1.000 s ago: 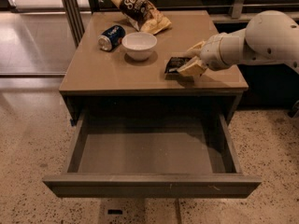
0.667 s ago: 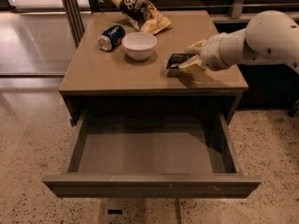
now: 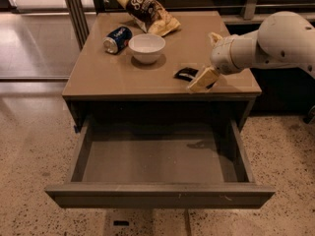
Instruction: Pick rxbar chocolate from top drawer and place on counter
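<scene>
Speckled terrazzo floor (image 3: 29, 171) underneath, with a dark-framed table standing on it. Topped by the counter (image 3: 113, 77), smooth, tan and slightly glossy. Below that, the top drawer (image 3: 157, 195), pulled out toward the camera: grey-brown, plain flat front, nothing lying on its bare bottom.

On the counter, toward the right front corner: the rxbar chocolate (image 3: 185, 73), lying flat in its black wrapper (lettering too small to read). Out of the drawer and resting on the tabletop.

Reaching in from the right, across the counter's right edge: a white arm (image 3: 280, 38), ending in the gripper (image 3: 205, 63). Spread wide, its tan fingers (image 3: 203, 79) well apart, one low near the front edge and the other raised toward the back. Pinching nothing. Lower finger across the bar in view, just short of its right end. Cannot tell whether touching it or just clear of it.

Further back on the counter:
- White bowl (image 3: 146, 48), upright, left of the bar.
- Blue can (image 3: 117, 39), on its side, just beside the bowl on its left.
- Crinkled dark-and-tan chip bag (image 3: 147, 13), at the rear edge behind the bowl.

All three well apart from the bar and from the gripper.
</scene>
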